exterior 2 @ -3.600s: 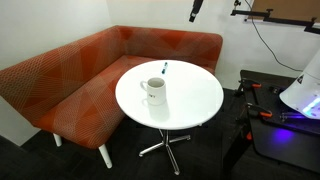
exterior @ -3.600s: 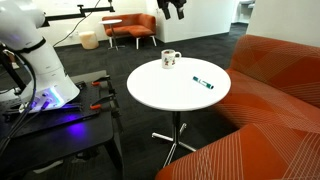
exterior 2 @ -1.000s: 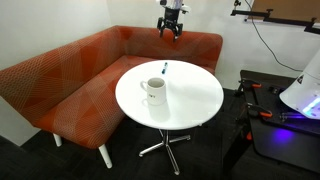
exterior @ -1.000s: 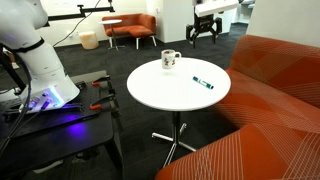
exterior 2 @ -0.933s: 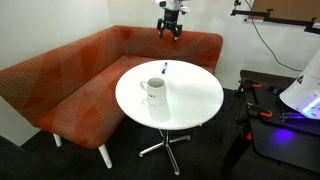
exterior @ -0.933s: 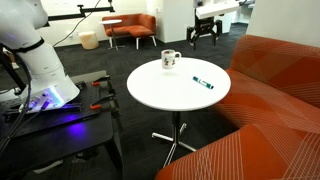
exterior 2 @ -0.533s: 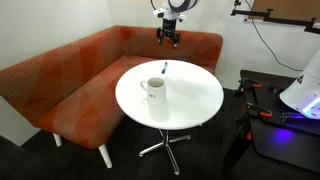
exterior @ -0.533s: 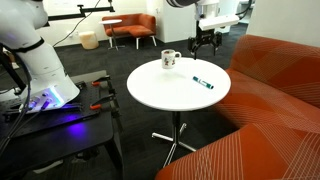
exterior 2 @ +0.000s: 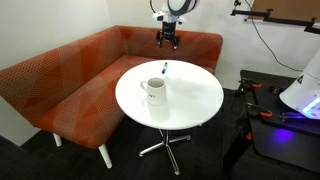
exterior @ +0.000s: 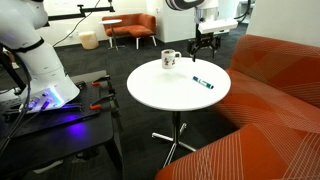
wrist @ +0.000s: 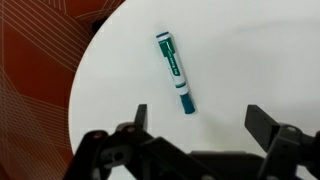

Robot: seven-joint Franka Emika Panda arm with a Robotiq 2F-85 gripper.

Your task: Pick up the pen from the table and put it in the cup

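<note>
My tool (exterior: 204, 55) hangs in the air over the sofa-side edge of the counter (exterior: 165, 92) — jaws spread wide, nothing between them. The pen (wrist: 174, 73) lies flat on the counter near that edge, untouched, showing between my fingers (wrist: 135, 115) in the wrist view. The cup (exterior 2: 154, 90) stands upright toward another edge — well apart from the pen. The orange sofa (exterior 2: 60, 80) curves around the counter.

mug (exterior: 170, 60) print: too small to read
gripper (wrist: 199, 113) base: cut by wrist view's bottom edge
table (wrist: 250, 50): cropped top, right
</note>
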